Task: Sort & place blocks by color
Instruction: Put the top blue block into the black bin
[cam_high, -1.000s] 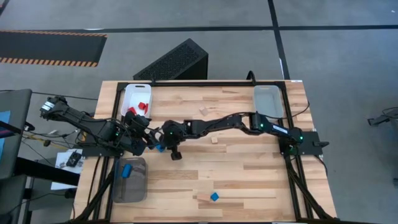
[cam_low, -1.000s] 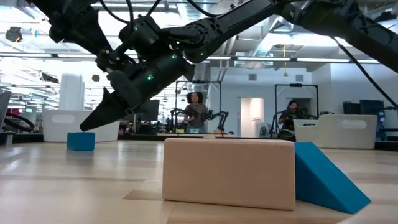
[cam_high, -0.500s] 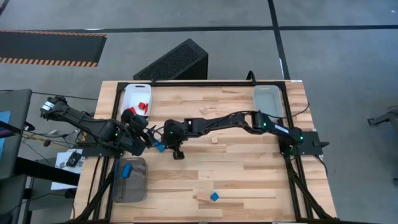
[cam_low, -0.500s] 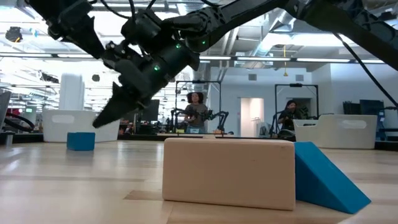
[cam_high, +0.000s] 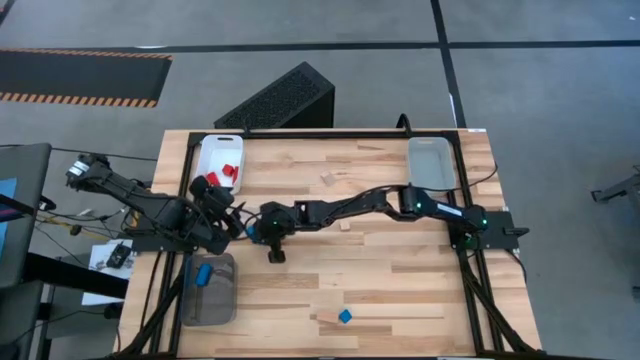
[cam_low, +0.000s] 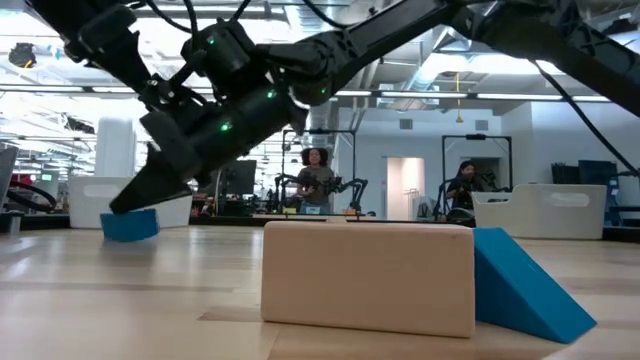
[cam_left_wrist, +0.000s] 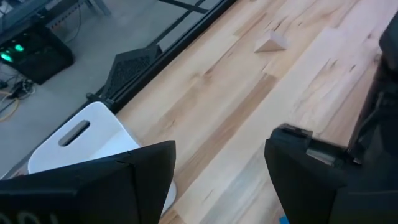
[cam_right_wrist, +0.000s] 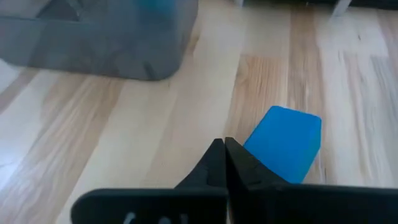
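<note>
A blue cube (cam_right_wrist: 284, 144) lies on the table between the two grippers; it also shows in the low view (cam_low: 129, 224) and the high view (cam_high: 253, 234). My right gripper (cam_right_wrist: 224, 144) is shut, its tip down at this cube. My left gripper (cam_left_wrist: 221, 158) is open and hovers just left of the cube (cam_high: 226, 222), holding nothing. Red blocks (cam_high: 229, 170) lie in the white tray (cam_high: 212, 150), and a blue block (cam_high: 204, 274) lies in the grey tray (cam_high: 213, 300). Near the front edge, a blue wedge (cam_low: 525, 285) lies against a wooden block (cam_low: 368, 278). My right gripper touches the blue cube with its shut fingertips (cam_low: 113, 205). They slant down from the table's right onto the cube's upper edge (cam_low: 118, 214). In the right wrist view the cube's side (cam_right_wrist: 252, 148) lies against the outer side of one finger. The cube sits tilted on the table.
A clear tray (cam_high: 430, 162) stands at the table's far right corner. Two small wooden blocks (cam_high: 328, 179) (cam_high: 345, 225) lie on the middle of the table. My right arm (cam_high: 360, 205) stretches across the table from the right. People stand in the room behind (cam_low: 314, 180).
My right gripper has moved toward the table's left and down onto the blue cube, staying shut. The cube, flat a second ago, now sits tilted at nearly the same place.
</note>
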